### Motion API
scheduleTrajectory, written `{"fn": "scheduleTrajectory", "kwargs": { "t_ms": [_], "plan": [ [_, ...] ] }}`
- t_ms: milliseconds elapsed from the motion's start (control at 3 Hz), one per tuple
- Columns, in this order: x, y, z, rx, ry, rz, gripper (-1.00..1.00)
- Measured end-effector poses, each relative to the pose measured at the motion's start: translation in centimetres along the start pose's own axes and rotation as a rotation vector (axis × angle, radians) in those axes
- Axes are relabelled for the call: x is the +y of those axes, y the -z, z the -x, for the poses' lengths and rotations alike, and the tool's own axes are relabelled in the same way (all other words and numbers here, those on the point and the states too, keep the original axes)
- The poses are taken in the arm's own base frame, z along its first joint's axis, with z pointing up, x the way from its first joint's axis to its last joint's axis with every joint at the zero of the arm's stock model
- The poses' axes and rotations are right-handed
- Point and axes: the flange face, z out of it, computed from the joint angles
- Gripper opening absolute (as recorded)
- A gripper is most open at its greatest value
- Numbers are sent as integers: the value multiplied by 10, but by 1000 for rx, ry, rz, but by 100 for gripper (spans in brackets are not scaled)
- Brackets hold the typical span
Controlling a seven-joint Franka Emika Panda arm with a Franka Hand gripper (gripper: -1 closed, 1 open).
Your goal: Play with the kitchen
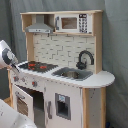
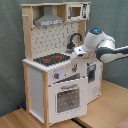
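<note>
Second exterior view, kitchen (image 2: 60,75) hob beside fingers (image 2: 70,53)

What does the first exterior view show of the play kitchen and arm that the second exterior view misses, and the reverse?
Only the first exterior view shows the sink basin fully; of the arm just a white segment enters at its left edge. Only the second exterior view shows the windowed oven door face-on and the arm reaching over the counter. Both show the hob, faucet, hood and microwave.
</note>
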Motion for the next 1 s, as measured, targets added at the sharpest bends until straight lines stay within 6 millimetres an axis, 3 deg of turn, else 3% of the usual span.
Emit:
{"fn": "scheduleTrajectory", "kwargs": {
  "t_ms": [667,1000],
  "plan": [
    [11,-47,42,48,70,-164,100],
    [7,-80,49,53,90,-200,100]
  ]
}}
